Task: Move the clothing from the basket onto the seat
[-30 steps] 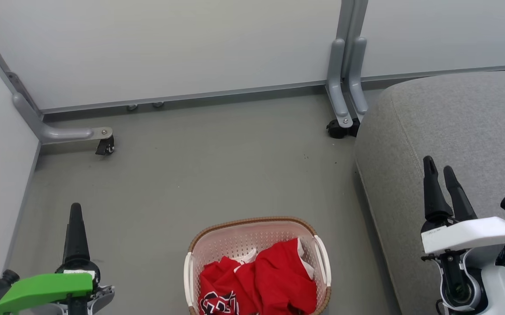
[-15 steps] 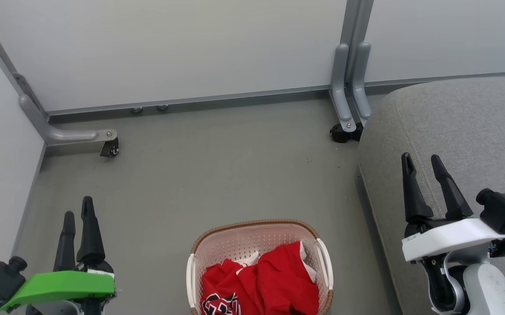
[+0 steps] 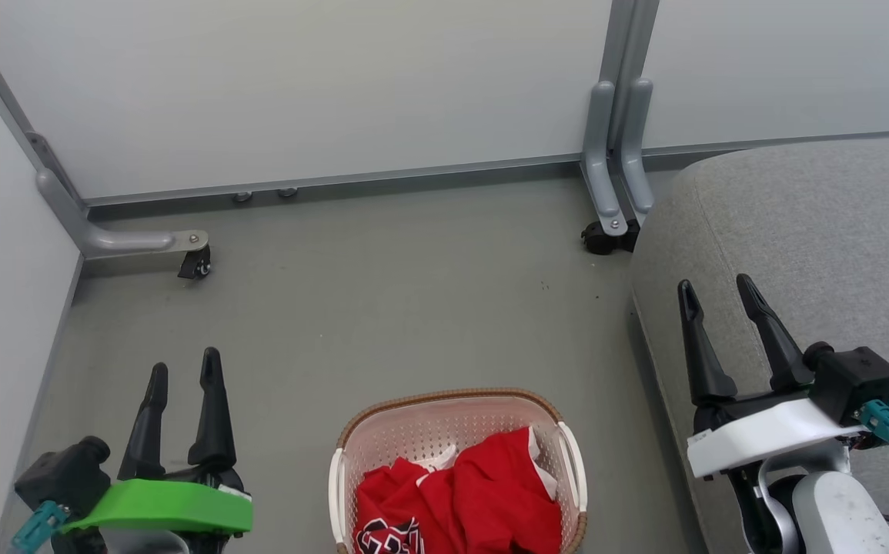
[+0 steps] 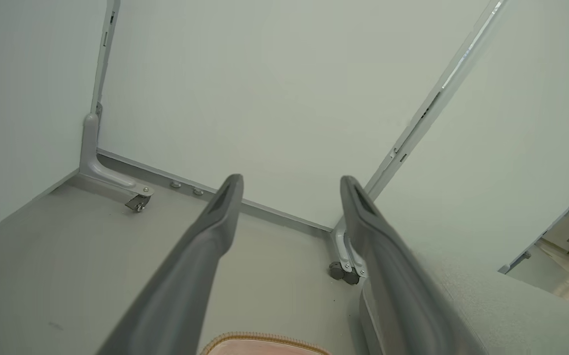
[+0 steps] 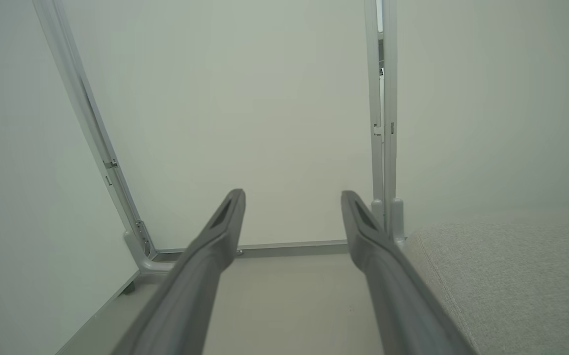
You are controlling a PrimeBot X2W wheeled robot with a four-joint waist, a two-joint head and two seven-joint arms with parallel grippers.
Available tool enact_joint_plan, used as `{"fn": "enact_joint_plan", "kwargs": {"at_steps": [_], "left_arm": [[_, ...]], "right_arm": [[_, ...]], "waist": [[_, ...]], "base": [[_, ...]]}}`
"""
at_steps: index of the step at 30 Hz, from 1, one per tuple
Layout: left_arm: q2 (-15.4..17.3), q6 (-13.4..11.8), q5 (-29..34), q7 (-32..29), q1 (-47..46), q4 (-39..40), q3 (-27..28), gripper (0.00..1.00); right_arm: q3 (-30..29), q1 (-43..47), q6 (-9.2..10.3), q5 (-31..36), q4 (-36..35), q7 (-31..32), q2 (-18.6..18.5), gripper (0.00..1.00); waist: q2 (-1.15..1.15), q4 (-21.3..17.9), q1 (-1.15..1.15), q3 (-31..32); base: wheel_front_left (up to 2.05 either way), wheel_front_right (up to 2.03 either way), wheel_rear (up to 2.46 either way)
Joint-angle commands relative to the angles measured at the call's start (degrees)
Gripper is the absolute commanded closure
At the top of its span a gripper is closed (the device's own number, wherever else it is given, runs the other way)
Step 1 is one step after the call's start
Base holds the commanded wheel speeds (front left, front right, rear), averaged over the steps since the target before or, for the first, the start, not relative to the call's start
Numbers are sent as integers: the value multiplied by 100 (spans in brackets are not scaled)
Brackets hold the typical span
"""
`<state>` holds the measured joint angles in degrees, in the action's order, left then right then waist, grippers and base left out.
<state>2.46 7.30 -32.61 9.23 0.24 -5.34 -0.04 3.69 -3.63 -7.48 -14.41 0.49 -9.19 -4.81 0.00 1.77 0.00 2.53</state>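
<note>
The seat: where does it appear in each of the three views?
Head view: the seat lies along the right side.
Left wrist view: lower right corner.
Right wrist view: lower right corner.
Shared landmark: the grey partition post beside the seat's far corner.

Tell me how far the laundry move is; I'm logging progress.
Done: nothing; the clothing lies in the basket. In hand: nothing; left pincer and right pincer hang open, apart from it. Left: carrying all of it onto the seat.

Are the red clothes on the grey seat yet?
No, the red clothes lie bunched inside the basket, which stands on the floor beside the seat.
</note>
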Motion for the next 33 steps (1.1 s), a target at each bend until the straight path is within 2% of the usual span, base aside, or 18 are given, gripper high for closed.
{"fn": "enact_joint_plan", "kwargs": {"at_steps": [1, 12, 24, 33], "left_arm": [[43, 19, 230, 51, 24, 73, -39, 0], [48, -71, 1164, 200, 139, -180, -366, 0], [51, -58, 2047, 344, 183, -603, -699, 0], [54, -104, 2422, 443, 177, -673, -811, 0]], "right_arm": [[19, 36, -1, 164, -89, -58, -29, 0], [116, 195, -1, 651, -71, -205, 33, 0], [-16, 354, -1, 1039, 323, -352, 152, 0], [31, 332, -1, 862, 309, -447, 189, 0]], "waist": [[0, 0, 0, 4], [0, 13, 0, 64], [0, -3, 0, 129], [0, -44, 0, 116]], "base": [[0, 0, 0], [0, 0, 0], [0, 0, 0], [0, 0, 0]]}}
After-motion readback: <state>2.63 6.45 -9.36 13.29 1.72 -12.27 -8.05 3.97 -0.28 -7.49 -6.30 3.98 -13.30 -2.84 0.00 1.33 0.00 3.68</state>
